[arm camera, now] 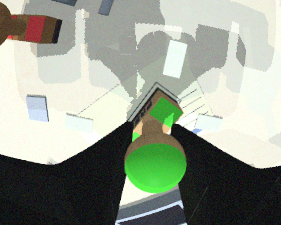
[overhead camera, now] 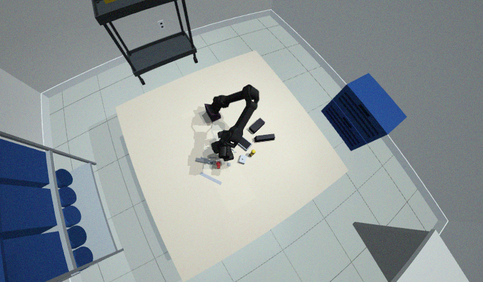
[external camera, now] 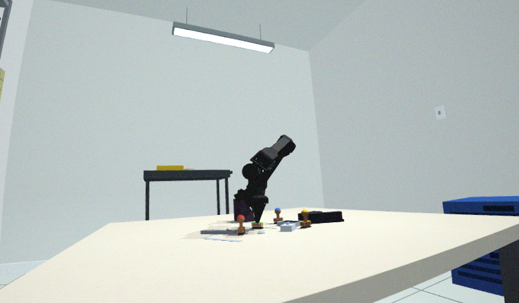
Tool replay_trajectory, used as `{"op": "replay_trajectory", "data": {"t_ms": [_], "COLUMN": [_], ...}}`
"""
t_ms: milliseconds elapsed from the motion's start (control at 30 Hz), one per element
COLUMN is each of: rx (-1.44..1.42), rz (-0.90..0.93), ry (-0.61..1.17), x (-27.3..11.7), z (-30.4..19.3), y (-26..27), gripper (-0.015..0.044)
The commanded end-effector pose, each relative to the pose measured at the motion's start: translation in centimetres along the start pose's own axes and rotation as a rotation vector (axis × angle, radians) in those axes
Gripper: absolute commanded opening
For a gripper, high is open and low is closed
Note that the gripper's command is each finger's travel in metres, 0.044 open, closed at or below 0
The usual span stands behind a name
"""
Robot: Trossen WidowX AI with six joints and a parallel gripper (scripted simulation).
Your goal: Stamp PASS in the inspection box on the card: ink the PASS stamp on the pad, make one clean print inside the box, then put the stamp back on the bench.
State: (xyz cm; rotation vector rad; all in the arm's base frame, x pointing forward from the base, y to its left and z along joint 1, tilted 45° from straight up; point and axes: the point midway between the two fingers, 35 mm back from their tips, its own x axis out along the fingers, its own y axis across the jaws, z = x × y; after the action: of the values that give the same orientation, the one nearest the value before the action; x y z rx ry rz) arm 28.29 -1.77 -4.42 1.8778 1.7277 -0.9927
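The green-knobbed stamp (external camera: 257, 225) (arm camera: 155, 168) is upright between the fingers of my gripper (external camera: 258, 220) (arm camera: 151, 129), which is shut on it. Its wooden base has a green patch and dark lettering, too small to read surely. In the wrist view the base is over the dark-outlined box (arm camera: 157, 84) on the pale card (arm camera: 191, 110), at or very near the surface. The base hides the inside of the box, so no print shows. What looks like the ink pad (overhead camera: 245, 143) (arm camera: 149, 215), dark with a pale rim, lies beside the card, partly hidden by the gripper.
A red-knobbed stamp (overhead camera: 218, 164) (external camera: 240, 223) (arm camera: 35, 28), a yellow-knobbed stamp (overhead camera: 252, 153) (external camera: 305, 219) and a blue-knobbed stamp (external camera: 277, 215) stand nearby. A pale block (overhead camera: 242, 159) (external camera: 287, 227), two black blocks (overhead camera: 257, 125) (overhead camera: 264, 138) and a pale strip (overhead camera: 211, 178) lie around.
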Motion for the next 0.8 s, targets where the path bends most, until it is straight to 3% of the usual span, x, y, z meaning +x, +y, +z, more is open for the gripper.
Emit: {"op": "replay_trajectory", "data": {"t_ms": [0, 767], "rx": [-0.002, -0.001], "rz": [0.001, 0.001], "ry": [0.002, 0.0], "x": [-0.3, -2.0], "z": [0.0, 0.0], "y": [0.0, 0.1], "gripper": [0.0, 0.0]}}
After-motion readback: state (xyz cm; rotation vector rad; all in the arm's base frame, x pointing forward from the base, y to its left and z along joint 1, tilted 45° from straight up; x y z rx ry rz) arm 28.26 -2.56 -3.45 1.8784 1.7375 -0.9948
